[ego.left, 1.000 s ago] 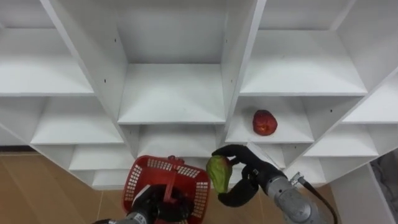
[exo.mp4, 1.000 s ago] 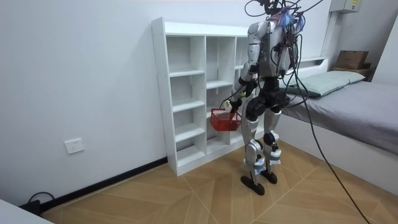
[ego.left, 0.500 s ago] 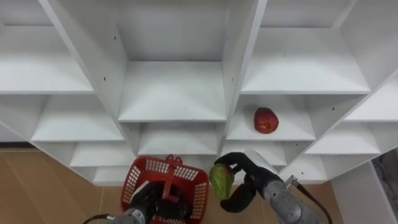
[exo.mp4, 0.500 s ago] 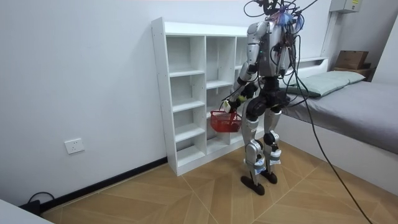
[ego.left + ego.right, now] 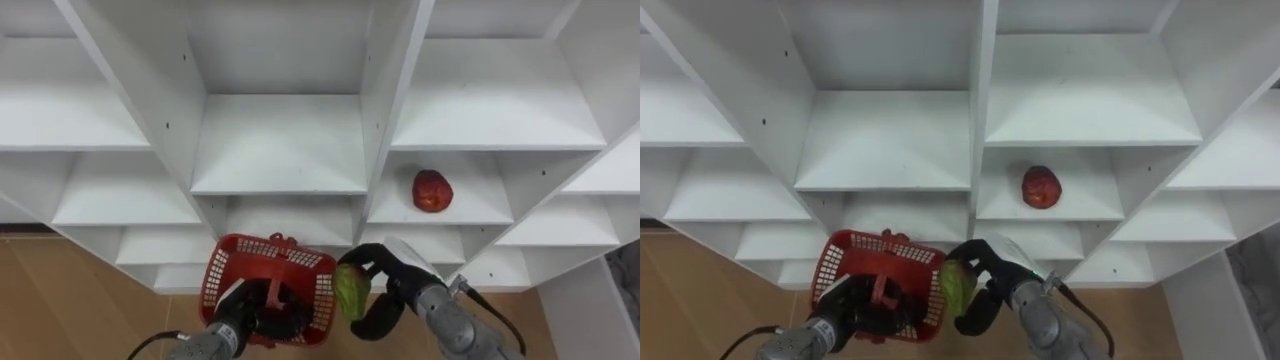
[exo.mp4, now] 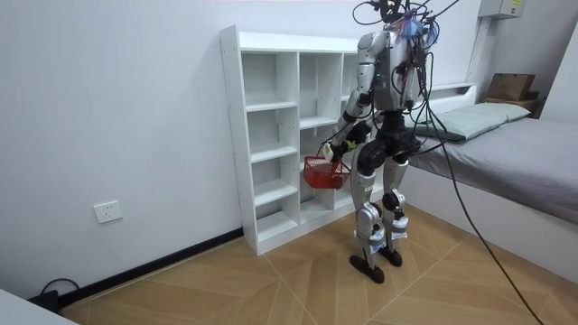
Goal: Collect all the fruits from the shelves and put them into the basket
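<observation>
The right hand (image 5: 392,292), fingers curled round a green fruit (image 5: 352,290), hovers at 3 o'clock of the red basket (image 5: 215,285). The left hand (image 5: 240,318) grips the basket's handle. The step in hand, I judge, is dropping the fruit in: carry it toward 9 o'clock over the rim, then open the fingers. A red fruit (image 5: 432,190) lies on the closet shelf (image 5: 398,208) at 1 o'clock.

A red fruit (image 5: 432,190) lies alone on one right-hand board of the white shelf unit (image 5: 278,150).

Smooth white panels on the closet (image 5: 278,150), matt finish. The basket (image 5: 262,245) is red plastic lattice, slight gloss; floor (image 5: 60,300) wood parquet, satin. Skin of the red fruit (image 5: 432,190) shiny, green fruit (image 5: 351,290) duller.
</observation>
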